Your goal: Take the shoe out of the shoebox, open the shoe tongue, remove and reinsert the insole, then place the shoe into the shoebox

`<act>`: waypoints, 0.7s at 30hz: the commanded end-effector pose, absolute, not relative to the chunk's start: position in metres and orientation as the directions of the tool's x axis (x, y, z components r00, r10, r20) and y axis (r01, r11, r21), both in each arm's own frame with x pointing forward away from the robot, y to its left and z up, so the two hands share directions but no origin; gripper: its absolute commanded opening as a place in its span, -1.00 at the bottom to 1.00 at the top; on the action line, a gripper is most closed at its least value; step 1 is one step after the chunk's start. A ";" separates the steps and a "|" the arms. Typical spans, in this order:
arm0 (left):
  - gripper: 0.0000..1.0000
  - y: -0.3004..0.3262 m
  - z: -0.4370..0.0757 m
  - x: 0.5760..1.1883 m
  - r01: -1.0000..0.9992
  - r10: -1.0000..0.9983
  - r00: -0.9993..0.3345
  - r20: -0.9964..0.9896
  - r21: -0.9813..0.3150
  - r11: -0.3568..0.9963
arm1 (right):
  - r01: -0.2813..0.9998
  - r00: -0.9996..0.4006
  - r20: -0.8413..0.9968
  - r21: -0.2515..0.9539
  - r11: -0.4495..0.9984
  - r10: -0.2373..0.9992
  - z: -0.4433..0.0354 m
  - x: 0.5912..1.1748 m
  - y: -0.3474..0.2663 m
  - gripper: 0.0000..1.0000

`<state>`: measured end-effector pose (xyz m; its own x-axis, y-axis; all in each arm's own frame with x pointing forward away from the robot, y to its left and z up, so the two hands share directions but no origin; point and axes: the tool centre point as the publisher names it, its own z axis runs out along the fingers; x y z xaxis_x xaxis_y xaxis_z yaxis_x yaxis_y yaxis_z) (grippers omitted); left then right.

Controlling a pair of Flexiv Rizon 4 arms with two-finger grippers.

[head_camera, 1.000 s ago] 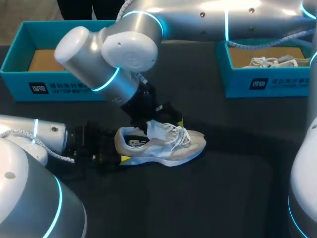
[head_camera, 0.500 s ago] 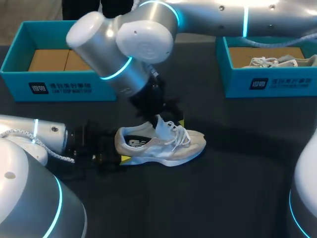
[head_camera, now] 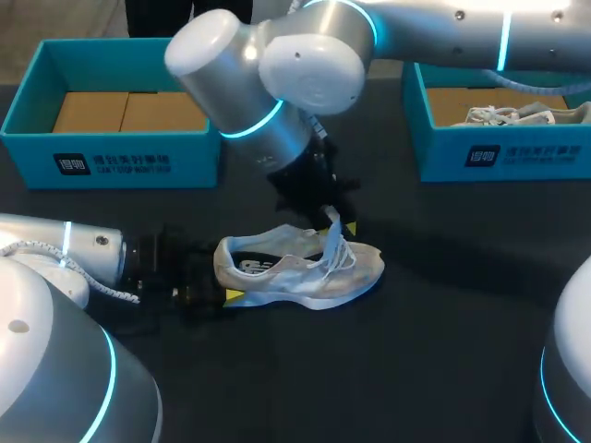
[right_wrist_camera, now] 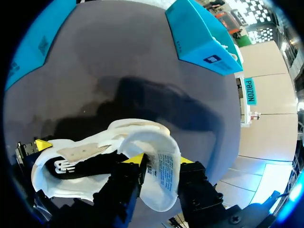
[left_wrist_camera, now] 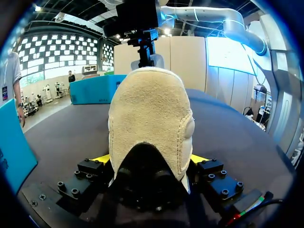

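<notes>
The left arm (head_camera: 65,254) lies low along the table, and the left gripper (left_wrist_camera: 149,159) is clamped across the heel of the shoe (left_wrist_camera: 149,109). The right arm (head_camera: 277,83) reaches across from the right with its wrist angled down. The right gripper (right_wrist_camera: 159,161) seemingly pinches the tongue (right_wrist_camera: 165,176).

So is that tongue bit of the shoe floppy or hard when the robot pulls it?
Probably floppy: the tongue curls over where the right jaws pinch it. It looks thin, so it is likely light; the shoe sits flat beneath it. The shoe itself might slide if tugged, though the left jaws grip its heel.
</notes>
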<state>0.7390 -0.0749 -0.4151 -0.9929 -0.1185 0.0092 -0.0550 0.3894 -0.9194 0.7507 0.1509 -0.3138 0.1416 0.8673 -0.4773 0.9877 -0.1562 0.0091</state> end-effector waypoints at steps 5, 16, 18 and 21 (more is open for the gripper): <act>-1.00 -0.075 -0.416 0.738 -0.055 -0.122 -0.993 0.007 -0.919 0.390 | 0.914 0.403 -0.417 0.134 -0.384 0.814 -0.315 0.749 0.133 -0.49; -1.00 -0.075 -0.416 0.738 -0.055 -0.122 -0.993 0.007 -0.919 0.390 | 0.904 0.423 -0.384 0.120 -0.410 0.821 -0.330 0.745 0.108 -1.00; -1.00 -0.075 -0.416 0.738 -0.055 -0.122 -0.993 0.007 -0.919 0.390 | 0.902 0.427 -0.385 0.117 -0.416 0.818 -0.334 0.745 0.104 -1.00; -1.00 -0.075 -0.416 0.738 -0.055 -0.122 -0.993 0.007 -0.919 0.390 | 0.896 0.439 -0.378 0.110 -0.431 0.815 -0.341 0.745 0.098 -1.00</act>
<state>0.7390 -0.0758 -0.4143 -0.9930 -0.1180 0.0087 -0.0542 0.3887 -0.9198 0.7496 0.1068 -0.3340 0.2197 0.8807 -0.4196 0.9721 -0.2338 0.0180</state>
